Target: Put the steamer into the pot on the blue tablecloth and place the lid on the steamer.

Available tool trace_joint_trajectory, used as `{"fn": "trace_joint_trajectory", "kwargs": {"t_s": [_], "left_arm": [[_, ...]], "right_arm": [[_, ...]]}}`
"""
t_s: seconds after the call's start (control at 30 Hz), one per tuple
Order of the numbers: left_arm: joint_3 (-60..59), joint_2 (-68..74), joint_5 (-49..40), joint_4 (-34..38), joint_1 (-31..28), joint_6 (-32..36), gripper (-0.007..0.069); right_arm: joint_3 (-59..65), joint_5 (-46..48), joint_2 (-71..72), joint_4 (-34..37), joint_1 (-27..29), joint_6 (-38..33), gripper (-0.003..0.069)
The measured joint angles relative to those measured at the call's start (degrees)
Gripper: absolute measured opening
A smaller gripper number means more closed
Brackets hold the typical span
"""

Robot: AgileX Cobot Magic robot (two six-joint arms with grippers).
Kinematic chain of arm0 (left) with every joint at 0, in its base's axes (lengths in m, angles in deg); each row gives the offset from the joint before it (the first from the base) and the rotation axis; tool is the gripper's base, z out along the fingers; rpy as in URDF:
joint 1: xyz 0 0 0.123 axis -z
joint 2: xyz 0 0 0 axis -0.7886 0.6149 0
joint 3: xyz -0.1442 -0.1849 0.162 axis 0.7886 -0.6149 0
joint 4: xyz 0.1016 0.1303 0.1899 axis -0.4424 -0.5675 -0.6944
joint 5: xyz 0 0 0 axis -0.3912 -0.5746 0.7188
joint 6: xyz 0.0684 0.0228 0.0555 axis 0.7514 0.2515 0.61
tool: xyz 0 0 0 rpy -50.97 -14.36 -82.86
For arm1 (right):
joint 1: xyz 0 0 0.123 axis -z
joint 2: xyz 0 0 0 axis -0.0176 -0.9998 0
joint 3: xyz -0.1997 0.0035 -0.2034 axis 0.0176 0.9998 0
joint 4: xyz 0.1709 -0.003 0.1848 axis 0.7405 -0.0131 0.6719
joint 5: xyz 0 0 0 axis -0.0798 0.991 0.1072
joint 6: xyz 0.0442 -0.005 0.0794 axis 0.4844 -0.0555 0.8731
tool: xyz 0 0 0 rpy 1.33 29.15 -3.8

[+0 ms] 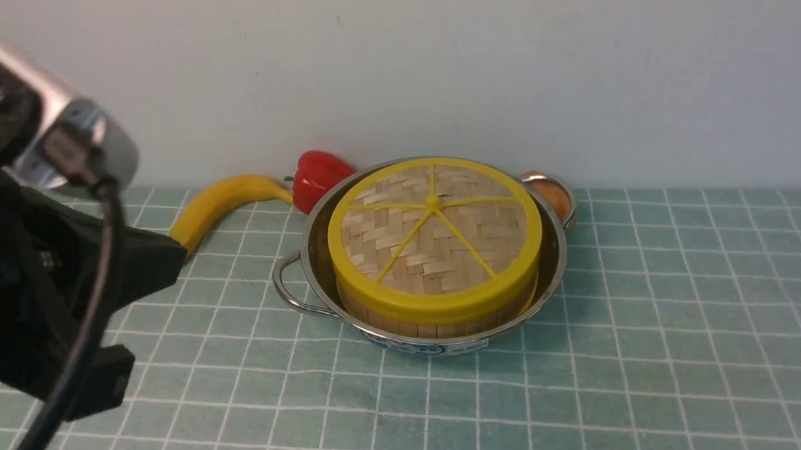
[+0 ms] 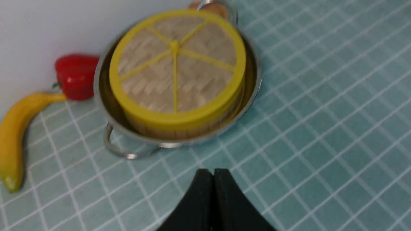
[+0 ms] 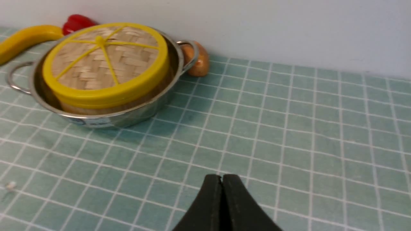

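Pot: a wide, shiny stainless-steel pot (image 1: pixel 554 276) with two loop handles sits on the cloth near the wall.
Sticker: a small blue-and-white sticker (image 1: pixel 428 347) at the pot's six o'clock base; its print is too small to read.
Steamer: the round bamboo steamer basket (image 1: pixel 405 327) stands inside the pot, only its wall showing.
Lid: the flat woven bamboo lid (image 1: pixel 433 230), thick yellow rim and yellow spokes, rests squarely on the steamer.
Cloth: a pale teal-blue tablecloth (image 1: pixel 643 351) with a white grid.
Left pincer: the left pincer (image 2: pixel 213 171) is clenched and empty, above the cloth at the pot's eight o'clock.
Right pincer: the right pincer (image 3: pixel 222 177) is clenched on nothing, over bare cloth apart from the pot.
Neighbours: a yellow banana (image 1: pixel 228 200) at ten o'clock, a red bell pepper (image 1: pixel 316 178) at eleven, an orange-brown rounded object (image 1: pixel 555 196) at one.
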Motion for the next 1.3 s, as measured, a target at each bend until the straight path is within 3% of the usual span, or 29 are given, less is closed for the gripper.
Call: {"fn": "trace_joint_trajectory", "kwargs": {"t_s": [0.13,0.37,0.53,0.67,0.8,0.83,0.87,0.97,1.13,1.3], "left_arm": [[-5.60,-5.95,7.59,5.17,0.00,-0.13,-0.0023],[-7.18,-8.70,9.21,7.52,0.00,1.06,-0.0018],[-7.28,-8.70,7.30,-1.52,0.00,4.22,-0.0011],[-9.43,-9.66,5.69,-13.29,-1.29,5.96,-0.0008],[-14.34,-13.50,7.12,-20.56,-11.74,6.03,0.0000],[-14.68,-13.78,7.12,-20.56,-11.74,6.03,0.0000],[-17.63,-16.20,8.68,-21.60,-17.64,6.03,0.0001],[-24.20,-22.30,11.09,-21.79,-26.21,6.03,0.0010],[-32.24,-33.98,12.30,-20.14,-33.15,6.03,0.0013],[-38.66,-43.87,12.52,-18.95,-34.37,5.86,0.0033]], "right_arm": [[0.00,0.00,0.00,4.46,0.00,0.12,0.0017],[0.00,0.00,0.00,11.99,0.00,0.30,0.0056],[0.00,0.00,0.00,15.57,0.00,0.30,0.0083],[0.00,0.00,0.00,17.65,0.00,0.30,0.0100],[0.00,0.00,0.00,18.97,0.00,0.35,0.0116],[0.00,0.00,0.00,19.06,0.00,0.35,0.0119],[0.00,0.00,0.00,19.14,0.00,0.35,0.0123],[0.00,0.00,0.00,19.19,0.00,0.42,0.0132],[0.00,0.00,0.00,19.21,0.00,0.43,0.0141],[0.00,0.00,0.00,19.32,0.00,0.43,0.0152]]}}
